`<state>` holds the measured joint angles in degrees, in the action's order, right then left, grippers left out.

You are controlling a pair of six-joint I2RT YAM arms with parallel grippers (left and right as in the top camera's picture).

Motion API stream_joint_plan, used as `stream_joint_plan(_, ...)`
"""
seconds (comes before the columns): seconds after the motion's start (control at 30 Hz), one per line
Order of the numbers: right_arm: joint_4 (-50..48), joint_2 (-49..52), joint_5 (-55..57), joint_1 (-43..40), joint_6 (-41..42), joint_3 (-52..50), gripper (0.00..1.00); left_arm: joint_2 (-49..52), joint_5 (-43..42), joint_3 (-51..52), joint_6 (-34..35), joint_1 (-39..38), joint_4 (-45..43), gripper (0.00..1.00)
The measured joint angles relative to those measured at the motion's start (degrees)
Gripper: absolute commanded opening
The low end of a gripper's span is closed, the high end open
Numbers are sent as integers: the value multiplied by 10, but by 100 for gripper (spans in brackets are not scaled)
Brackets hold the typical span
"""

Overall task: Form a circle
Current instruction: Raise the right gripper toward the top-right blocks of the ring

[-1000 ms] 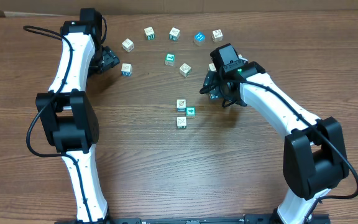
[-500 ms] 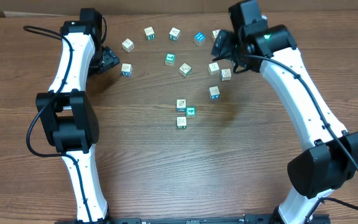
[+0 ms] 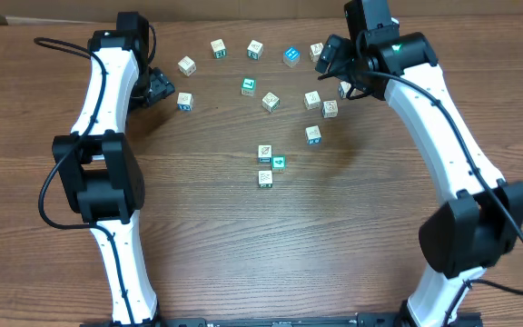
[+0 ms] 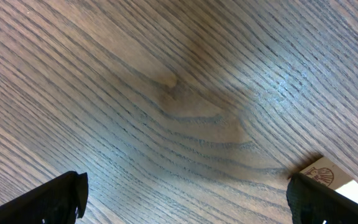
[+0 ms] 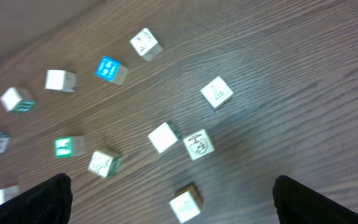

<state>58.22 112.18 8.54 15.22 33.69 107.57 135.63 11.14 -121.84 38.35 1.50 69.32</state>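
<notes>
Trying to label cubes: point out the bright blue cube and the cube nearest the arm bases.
bright blue cube [image 3: 291, 55], overhead view, top face centre.
cube nearest the arm bases [image 3: 265, 178], overhead view, top face centre.

This is looking like a robotics lab or test station. A white-and-black left arm [image 3: 107, 91] and a matching right arm [image 3: 434, 118] are rising from a black rail [image 3: 271, 321] at the near edge of a bare wood-grain table [image 3: 243, 245]. Black cables [image 3: 57, 173] are looping along their links, and small printed cubes [image 3: 265, 153] are lying scattered between them.
</notes>
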Motion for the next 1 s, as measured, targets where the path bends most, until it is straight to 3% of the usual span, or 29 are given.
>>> stream_joint_plan(0.4,-21,82,1,-9,-35,0,100,0,0,0,0,0,0,99)
stream_joint_plan(0.5,-38,96,5,-9,-37,0,92,0,0,0,0,0,0,100)
stream_joint_plan(1.0,-56,160,9,-9,-40,0,72,0,0,0,0,0,0,99)
